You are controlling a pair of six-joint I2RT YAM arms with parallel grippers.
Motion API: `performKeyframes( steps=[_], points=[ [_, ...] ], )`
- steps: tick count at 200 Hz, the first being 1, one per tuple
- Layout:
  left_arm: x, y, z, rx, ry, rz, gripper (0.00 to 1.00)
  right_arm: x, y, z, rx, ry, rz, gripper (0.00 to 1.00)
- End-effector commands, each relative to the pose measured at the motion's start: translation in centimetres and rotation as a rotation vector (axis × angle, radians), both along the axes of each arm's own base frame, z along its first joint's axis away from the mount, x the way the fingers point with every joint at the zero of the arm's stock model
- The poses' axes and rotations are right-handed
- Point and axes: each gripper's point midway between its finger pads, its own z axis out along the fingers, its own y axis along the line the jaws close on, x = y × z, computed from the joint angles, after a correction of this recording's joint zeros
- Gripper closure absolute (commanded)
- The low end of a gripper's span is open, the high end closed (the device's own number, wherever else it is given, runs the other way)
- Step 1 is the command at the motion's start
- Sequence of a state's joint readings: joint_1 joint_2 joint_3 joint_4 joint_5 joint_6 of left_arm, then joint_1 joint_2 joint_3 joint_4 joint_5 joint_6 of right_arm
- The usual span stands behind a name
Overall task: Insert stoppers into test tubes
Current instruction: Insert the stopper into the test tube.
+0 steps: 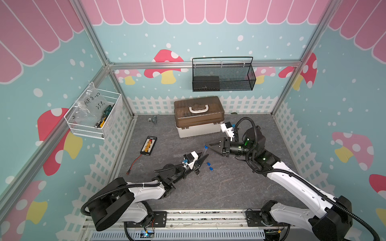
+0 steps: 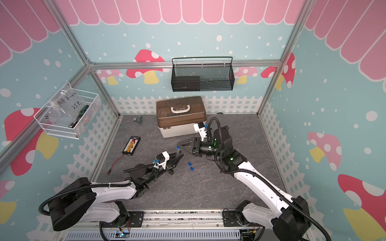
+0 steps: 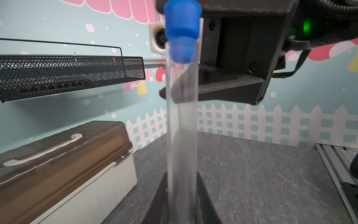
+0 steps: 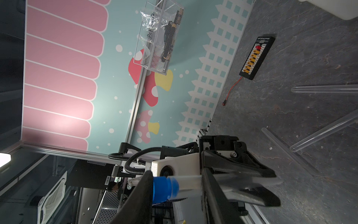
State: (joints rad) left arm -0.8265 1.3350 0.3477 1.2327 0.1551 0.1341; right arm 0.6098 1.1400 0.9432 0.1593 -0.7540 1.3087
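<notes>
The left jaws gripped one test tube, its stopper partly in, touching the half-open right jaws. Three other tubes and loose stoppers near it remained.

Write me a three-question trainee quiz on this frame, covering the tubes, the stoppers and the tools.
1. True or false: the left tool is shut on a test tube.
2. How many other tubes lie loose on the table? A one, B three, C five.
3. Fill in: the held tube's mouth carries a ____ stopper.
Key: 1 true; 2 B; 3 blue.
</notes>
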Motion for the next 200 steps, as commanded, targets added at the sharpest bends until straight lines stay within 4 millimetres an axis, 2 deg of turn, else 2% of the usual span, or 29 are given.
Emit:
performKeyframes(
  steps=[1,38,71,166,200],
  points=[
    [-1.1,0.3,3.1,-0.075,-0.094,-0.028,1.0,0.1,0.3,-2.5,-0.035,0.069,-0.004,0.62],
    [-1.0,0.2,5.0,-0.11,-0.124,-0.028,1.0,0.0,0.3,-3.8,-0.055,0.087,-0.003,0.63],
    [-1.1,0.3,6.7,-0.144,-0.158,-0.027,1.0,-0.1,0.1,-5.9,-0.09,0.121,-0.008,0.64],
    [-1.6,0.5,10.5,-0.189,-0.254,-0.025,1.0,-0.3,-0.5,-10.4,-0.174,0.202,-0.037,0.68],
    [-1.8,0.7,11.5,-0.199,-0.283,-0.015,1.0,-0.3,-0.7,-11.4,-0.203,0.219,-0.048,0.69]
  ],
)
